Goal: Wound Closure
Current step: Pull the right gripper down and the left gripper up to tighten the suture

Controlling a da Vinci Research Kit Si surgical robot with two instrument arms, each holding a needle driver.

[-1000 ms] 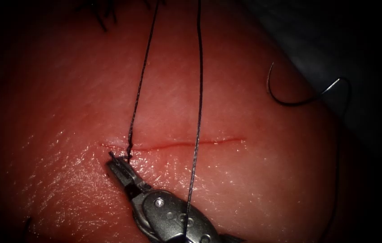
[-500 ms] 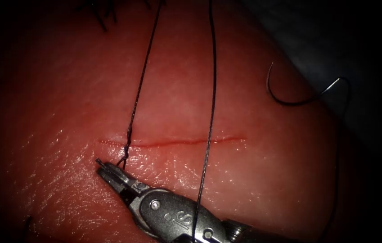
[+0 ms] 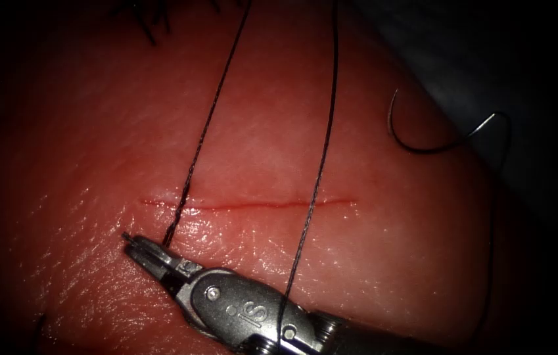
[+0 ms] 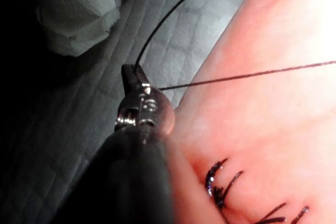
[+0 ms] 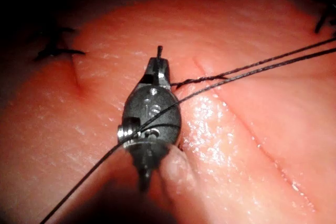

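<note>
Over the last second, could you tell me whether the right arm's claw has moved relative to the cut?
Yes. The right claw, shut on the thread, has slid toward the picture's left and down, away from the cut.

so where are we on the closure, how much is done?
Done: one thread pass crosses the cut near its left end. In hand: right tool shut on a thread end below the cut; left tool shut on thread. Needle lies free on the tissue, upper right. Left: the rest of the cut looks unstitched.

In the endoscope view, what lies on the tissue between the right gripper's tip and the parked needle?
The cut and two thread strands crossing it, then bare tissue up to the needle.
</note>
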